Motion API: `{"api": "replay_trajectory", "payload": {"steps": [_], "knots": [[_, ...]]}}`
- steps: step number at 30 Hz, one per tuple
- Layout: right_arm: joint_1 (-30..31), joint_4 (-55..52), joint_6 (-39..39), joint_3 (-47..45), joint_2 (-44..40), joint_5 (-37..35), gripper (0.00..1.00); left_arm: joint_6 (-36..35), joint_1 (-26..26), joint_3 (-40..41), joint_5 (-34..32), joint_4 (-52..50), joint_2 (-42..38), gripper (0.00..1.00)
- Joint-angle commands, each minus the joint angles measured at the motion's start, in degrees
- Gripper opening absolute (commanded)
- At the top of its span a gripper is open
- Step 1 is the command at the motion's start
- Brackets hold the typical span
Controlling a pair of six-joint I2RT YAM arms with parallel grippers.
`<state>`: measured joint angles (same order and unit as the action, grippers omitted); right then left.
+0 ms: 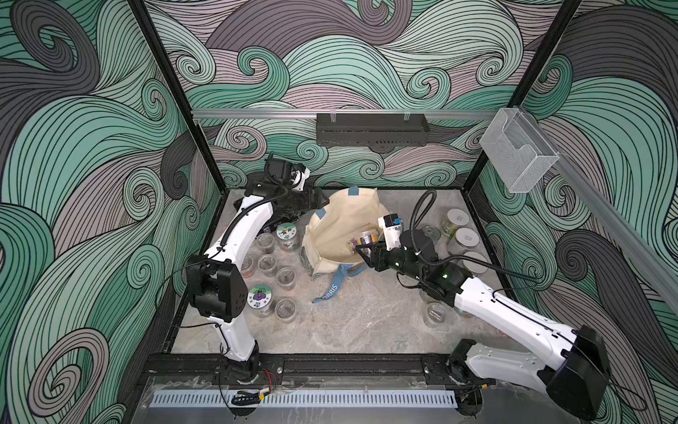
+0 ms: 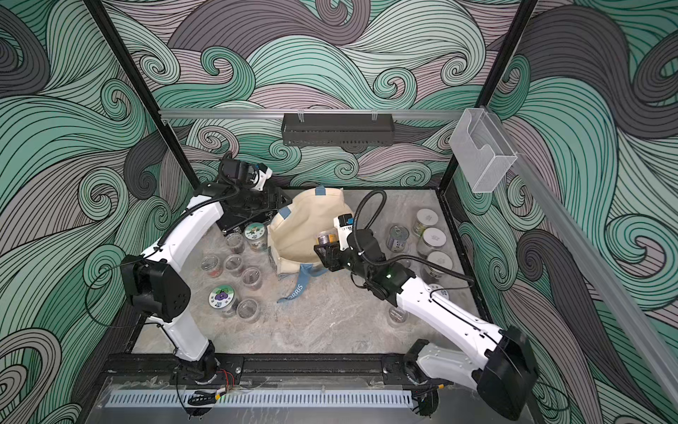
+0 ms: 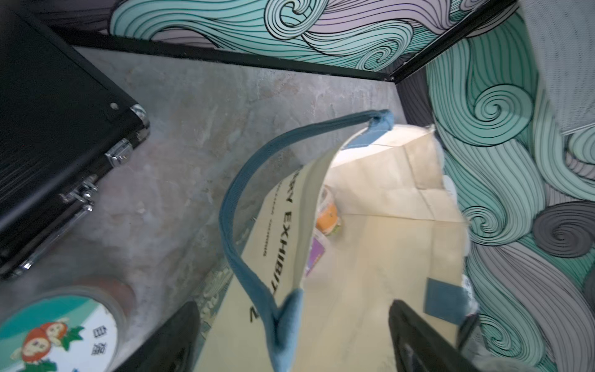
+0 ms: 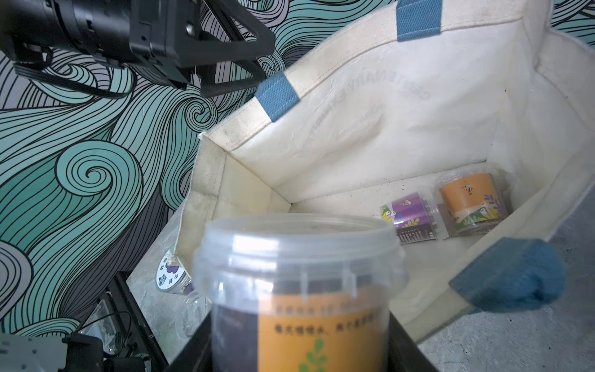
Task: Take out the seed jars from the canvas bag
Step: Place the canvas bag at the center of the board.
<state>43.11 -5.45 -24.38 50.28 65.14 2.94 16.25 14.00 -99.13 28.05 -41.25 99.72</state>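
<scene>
The cream canvas bag (image 1: 345, 220) (image 2: 304, 220) stands open mid-table. My right gripper (image 1: 367, 246) (image 4: 299, 348) is above its near rim, shut on a clear-lidded seed jar with an orange label (image 4: 299, 290) (image 2: 326, 236). Two more seed jars lie on the bag's floor, one purple-labelled (image 4: 409, 215) and one orange-labelled (image 4: 470, 199). My left gripper (image 1: 313, 200) (image 3: 293, 306) is at the bag's far-left rim. Its jaws are open, and the blue strap (image 3: 286, 322) hangs loose between them.
A black hard case (image 1: 290, 207) (image 3: 48, 145) lies back left. Several jars stand left of the bag, two with sticker lids (image 1: 287, 232) (image 1: 259, 296). White-lidded jars (image 1: 467, 236) and a silvery can (image 1: 431, 233) stand right. A clear jar (image 1: 434, 314) sits under my right arm.
</scene>
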Motion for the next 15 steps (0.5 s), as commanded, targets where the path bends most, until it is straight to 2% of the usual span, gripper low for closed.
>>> {"api": "replay_trajectory", "payload": {"steps": [1,4,7,11,15], "knots": [[-0.2,-2.9,3.5,1.2,-2.1,3.2,0.48,3.6,0.7,1.7,4.0,-0.4,-8.9,0.98],[-0.3,-4.6,5.8,1.5,-3.9,5.4,0.48,6.0,1.8,8.1,5.4,5.1,-17.0,0.99],[-0.6,-6.5,8.4,2.5,-4.9,8.7,0.48,7.2,3.0,11.3,8.9,5.5,-22.4,0.99],[-0.6,-7.8,11.0,3.5,-5.6,13.3,0.48,8.6,6.8,14.3,16.3,5.1,-24.5,0.98],[-0.6,-8.4,12.7,4.0,-6.4,16.5,0.48,8.4,11.2,15.2,20.5,2.6,-23.7,0.98]]}}
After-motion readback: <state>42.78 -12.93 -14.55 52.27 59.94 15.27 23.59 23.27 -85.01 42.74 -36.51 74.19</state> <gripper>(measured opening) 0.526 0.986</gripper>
